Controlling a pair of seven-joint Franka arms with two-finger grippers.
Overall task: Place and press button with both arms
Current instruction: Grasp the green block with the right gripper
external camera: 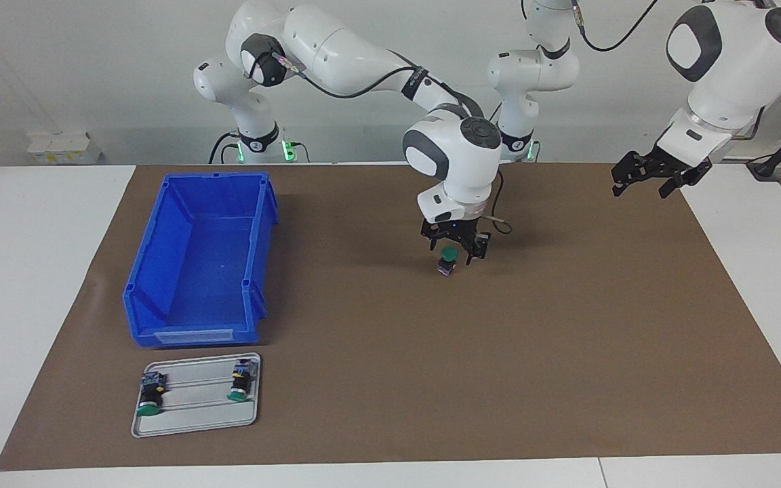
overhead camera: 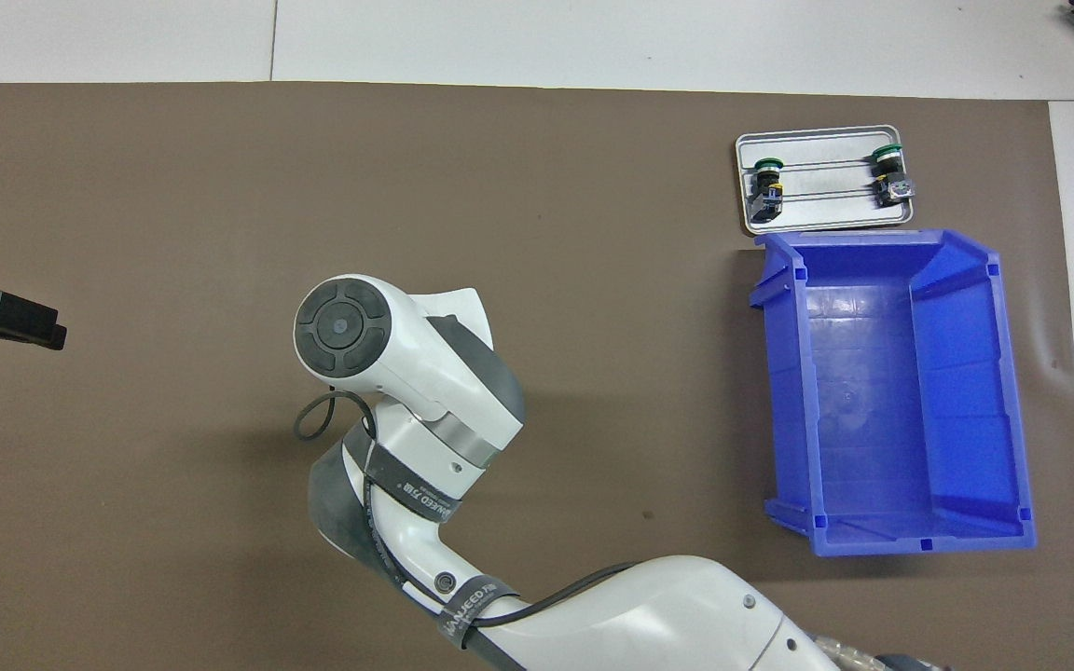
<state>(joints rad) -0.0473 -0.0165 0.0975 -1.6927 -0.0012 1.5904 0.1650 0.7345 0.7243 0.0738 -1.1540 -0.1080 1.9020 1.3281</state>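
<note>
Right pincer (external camera: 456, 251) open — still above button (external camera: 447, 261).

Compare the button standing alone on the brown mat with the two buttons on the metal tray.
The lone button stands upright on the mat, green cap up; the tray buttons lie on their sides. The lone one sits mid-table with the right gripper still above it; the tray pair lie untouched beside the blue bin. All three share green caps and black bodies.

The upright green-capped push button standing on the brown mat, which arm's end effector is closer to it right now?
Right. The right end effector hangs directly over the green-capped push button; the left end effector waits raised over the mat's edge at the left arm's end.
</note>
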